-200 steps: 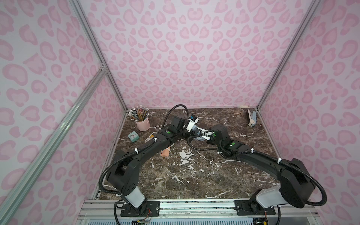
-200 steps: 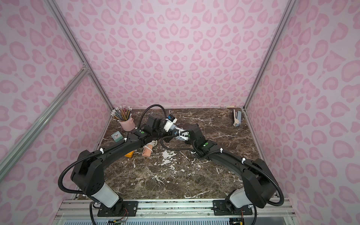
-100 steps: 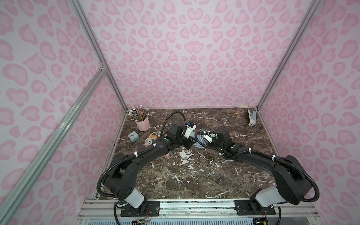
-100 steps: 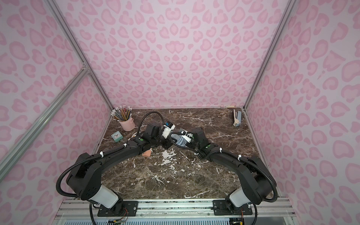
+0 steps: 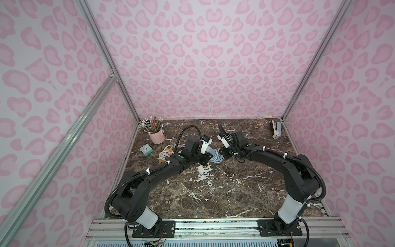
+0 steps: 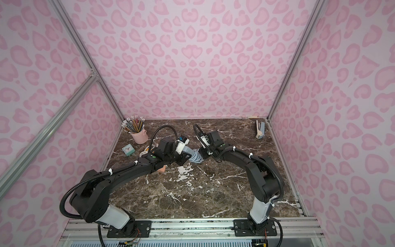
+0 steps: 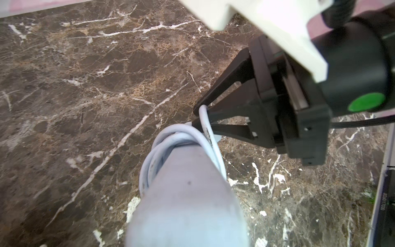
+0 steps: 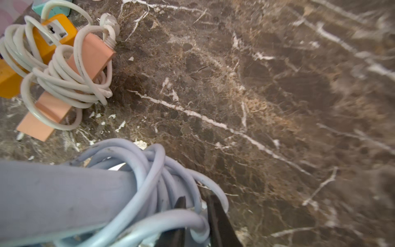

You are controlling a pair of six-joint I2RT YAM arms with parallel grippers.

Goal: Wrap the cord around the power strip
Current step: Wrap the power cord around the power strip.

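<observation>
cord [image 5: 217,158] is round the power strip [image 7: 188,192] mid worktop [image 5: 213,192], pencil cup [image 5: 157,136] back left, clock [image 5: 146,149] in front of it, stapler [image 5: 276,129] back right

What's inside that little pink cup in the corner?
A bunch of pencils sticks out of the pink cup. Its wall hides their lower parts and anything else inside.

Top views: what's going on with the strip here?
The left claw holds the grey strip by one end. Most of the cord is already coiled around the other end, and the right claw pinches a strand there, so wrapping looks nearly done. An orange strip and a pink strip lie wound nearby.
</observation>
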